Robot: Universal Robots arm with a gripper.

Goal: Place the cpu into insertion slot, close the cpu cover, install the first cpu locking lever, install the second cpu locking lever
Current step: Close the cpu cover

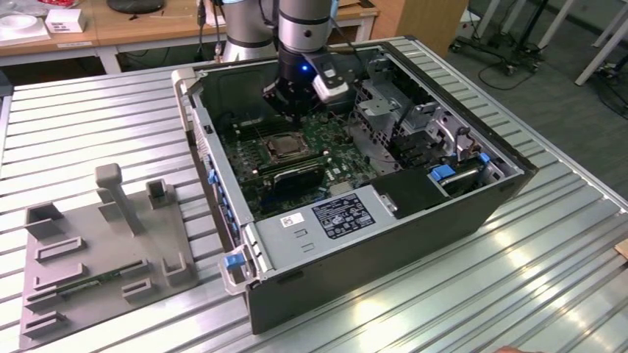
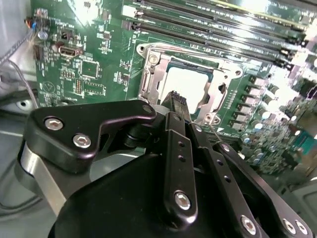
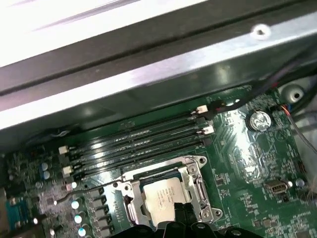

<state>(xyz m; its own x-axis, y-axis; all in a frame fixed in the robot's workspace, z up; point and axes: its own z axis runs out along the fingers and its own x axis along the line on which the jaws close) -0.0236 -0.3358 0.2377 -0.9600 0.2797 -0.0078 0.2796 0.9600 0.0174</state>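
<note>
The cpu [image 2: 187, 85] [image 3: 159, 197] lies flat in the insertion slot [image 1: 285, 147] on the green board, its pale face showing. The silvery cpu cover [image 2: 152, 79] [image 3: 199, 191] is down around the chip, framing it. My gripper [image 2: 176, 98] [image 3: 181, 214] hovers just above one edge of the socket, its black fingers [image 2: 173, 148] pressed together and shut, with nothing seen between them. A thin wire lever [image 2: 214, 133] runs along the socket edge right by the fingertips. In the exterior view the gripper [image 1: 284, 112] hangs inside the open computer case, over the socket's far side.
Long black memory slots [image 3: 138, 144] run beside the socket. The case wall [image 3: 148, 74] rises close behind them. Drive cages and cables [image 1: 402, 125] fill the case on the exterior view's right. A grey fixture plate [image 1: 98, 250] lies on the table at the exterior view's left.
</note>
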